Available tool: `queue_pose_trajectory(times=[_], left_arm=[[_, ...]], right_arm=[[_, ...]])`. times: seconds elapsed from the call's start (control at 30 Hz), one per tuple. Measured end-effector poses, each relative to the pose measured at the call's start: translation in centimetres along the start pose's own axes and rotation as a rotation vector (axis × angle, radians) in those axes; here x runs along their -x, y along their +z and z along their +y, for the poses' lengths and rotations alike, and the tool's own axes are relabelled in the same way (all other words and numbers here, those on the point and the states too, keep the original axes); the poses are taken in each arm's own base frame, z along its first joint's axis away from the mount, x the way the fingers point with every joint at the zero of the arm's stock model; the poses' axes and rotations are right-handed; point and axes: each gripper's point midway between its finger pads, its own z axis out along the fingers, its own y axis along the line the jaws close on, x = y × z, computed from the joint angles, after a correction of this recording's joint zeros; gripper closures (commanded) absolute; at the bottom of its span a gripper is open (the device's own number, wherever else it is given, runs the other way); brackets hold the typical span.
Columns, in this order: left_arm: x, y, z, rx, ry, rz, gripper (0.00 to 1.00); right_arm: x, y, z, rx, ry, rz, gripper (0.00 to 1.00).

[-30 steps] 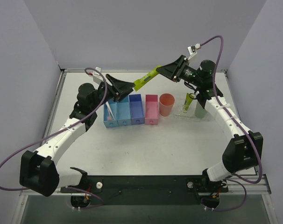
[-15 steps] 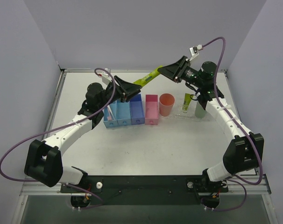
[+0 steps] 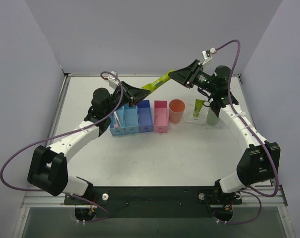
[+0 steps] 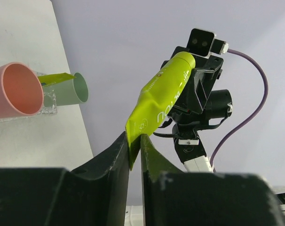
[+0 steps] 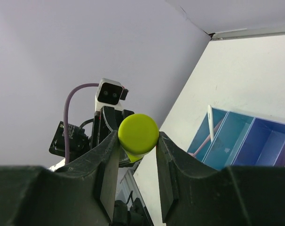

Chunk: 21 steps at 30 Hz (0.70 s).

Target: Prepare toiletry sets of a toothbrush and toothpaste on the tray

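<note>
Claw status: L claw (image 4: pixel 134 141) nearly closed, fingers pinching flat crimped tail of toothpaste tube (image 4: pixel 163 99). R claw (image 5: pixel 138 136) clamped on the tube's round cap end. Tube is off the surface, bridging both claws above far end of blue bins (image 3: pixel 131 119). Surface: white table (image 3: pixel 165 153); pale lavender walls behind and at sides. Tube long axis, top view: diagonal, tail near-left, cap far-right. Also a 2nd tube (image 3: pixel 198 108), approx upright beside green cup (image 3: pixel 213 117) at clear tray (image 3: pixel 202 122). White toothbrush (image 3: pixel 115 118) leans in leftmost bin.
</note>
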Motion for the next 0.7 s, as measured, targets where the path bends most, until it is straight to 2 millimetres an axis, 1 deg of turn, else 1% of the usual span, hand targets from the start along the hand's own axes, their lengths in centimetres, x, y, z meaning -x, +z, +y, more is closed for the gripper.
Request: queue_pose_trajectory(times=[0.03, 0.07, 0.1, 0.2, 0.23, 0.3, 0.33, 0.43, 0.53, 0.6, 0.7], left_arm=[[0.0, 0.0, 0.0, 0.0, -0.002, 0.0, 0.88], [0.0, 0.1, 0.1, 0.001, -0.007, 0.0, 1.0], [0.0, 0.1, 0.2, 0.002, -0.011, 0.001, 1.0], [0.0, 0.3, 0.5, 0.01, -0.023, 0.006, 1.0], [-0.1, 0.3, 0.7, 0.012, -0.025, 0.008, 1.0], [-0.1, 0.3, 0.8, 0.016, -0.026, 0.013, 1.0], [-0.2, 0.4, 0.9, 0.017, -0.025, 0.017, 1.0], [-0.3, 0.4, 1.1, 0.019, -0.002, 0.03, 1.0], [-0.7, 0.3, 0.9, 0.023, 0.055, 0.078, 1.0], [-1.3, 0.3, 0.7, 0.026, 0.104, 0.13, 1.0], [-2.2, 0.2, 0.4, 0.026, 0.176, 0.226, 1.0]], right_arm=[[0.1, -0.1, -0.1, -0.002, 0.002, -0.001, 1.0], [0.0, -0.1, -0.2, -0.003, 0.005, 0.0, 1.0], [0.0, -0.2, -0.3, -0.006, 0.007, 0.0, 1.0], [-0.1, -0.4, -0.7, -0.016, 0.009, -0.001, 0.94], [-0.2, -0.5, -0.9, -0.02, 0.011, -0.001, 0.88], [-0.1, -0.7, -1.2, -0.029, 0.012, -0.004, 0.78], [-0.1, -0.7, -1.3, -0.032, 0.013, -0.003, 0.68], [-0.1, -1.2, -1.7, -0.044, 0.013, 0.009, 0.59], [0.4, -2.3, -2.8, -0.087, -0.015, 0.007, 0.55], [1.3, -3.3, -3.5, -0.133, -0.05, 0.009, 0.53], [2.5, -4.7, -3.5, -0.176, -0.128, 0.026, 0.52]])
